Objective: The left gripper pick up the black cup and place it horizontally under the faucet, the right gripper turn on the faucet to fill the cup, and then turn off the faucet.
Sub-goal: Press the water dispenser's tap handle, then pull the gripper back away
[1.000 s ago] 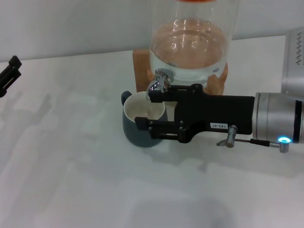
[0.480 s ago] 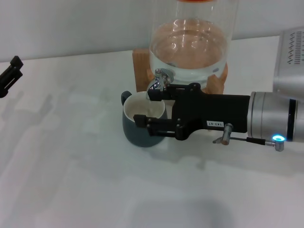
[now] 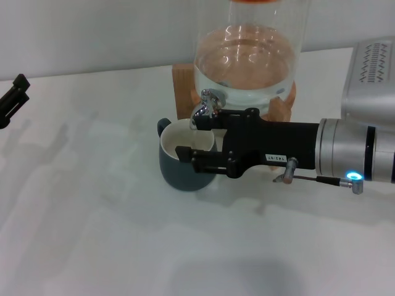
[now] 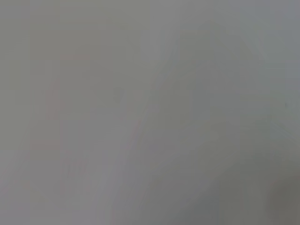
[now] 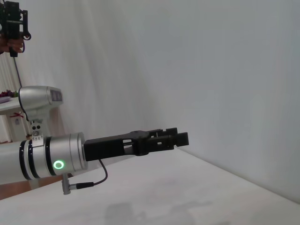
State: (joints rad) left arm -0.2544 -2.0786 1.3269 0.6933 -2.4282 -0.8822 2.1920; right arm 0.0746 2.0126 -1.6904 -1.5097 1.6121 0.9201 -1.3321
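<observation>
The black cup (image 3: 179,176) stands upright on the white table, cream inside showing, its small handle toward the back left. The chrome faucet (image 3: 208,102) hangs just above the cup's far rim. My right gripper (image 3: 187,137) reaches in from the right and is open. Its upper finger (image 3: 207,121) lies against the faucet's spout and its lower finger (image 3: 200,159) crosses over the cup's mouth. My left gripper (image 3: 13,97) is parked at the far left edge, well away from the cup. The right wrist view shows the left gripper (image 5: 176,138) side-on, holding nothing.
A large glass jar (image 3: 250,55) part full of water sits on a wooden stand (image 3: 184,86) behind the cup and carries the faucet. The white table (image 3: 92,203) spreads out in front and to the left. The left wrist view is a blank grey.
The right arm's wrist has shifted a little to the left and down. Its fingertips stay by the faucet and over the cup. The cup and the left gripper have not moved.
</observation>
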